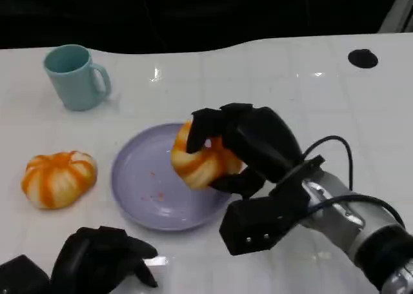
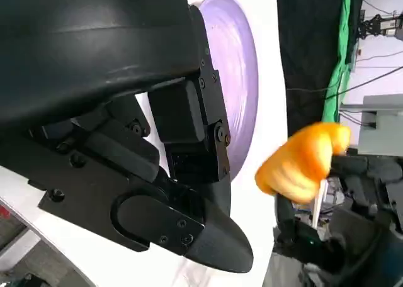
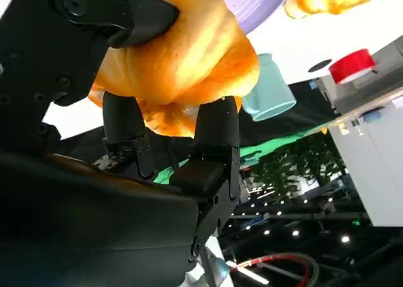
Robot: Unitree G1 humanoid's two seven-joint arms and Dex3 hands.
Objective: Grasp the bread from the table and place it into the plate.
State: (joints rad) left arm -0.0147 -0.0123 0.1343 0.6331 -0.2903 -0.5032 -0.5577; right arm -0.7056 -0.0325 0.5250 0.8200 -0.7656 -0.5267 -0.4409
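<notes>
My right hand [image 1: 251,146] grips an orange-and-white striped bread [image 1: 197,165] and holds it just above the right side of the purple plate [image 1: 139,184]. Close up in the right wrist view, the fingers [image 3: 214,129] wrap the bread [image 3: 189,54], with the plate [image 3: 258,0] beyond it. From the left wrist view, the held bread [image 2: 302,161] hangs beside the plate [image 2: 242,79]. A second striped bread [image 1: 58,178] lies on the table left of the plate. My left hand [image 1: 97,262] rests low at the near left, holding nothing.
A teal mug [image 1: 74,76] stands at the far left behind the second bread. A small black disc [image 1: 362,58] sits at the far right of the white table. A dark edge runs along the table's back.
</notes>
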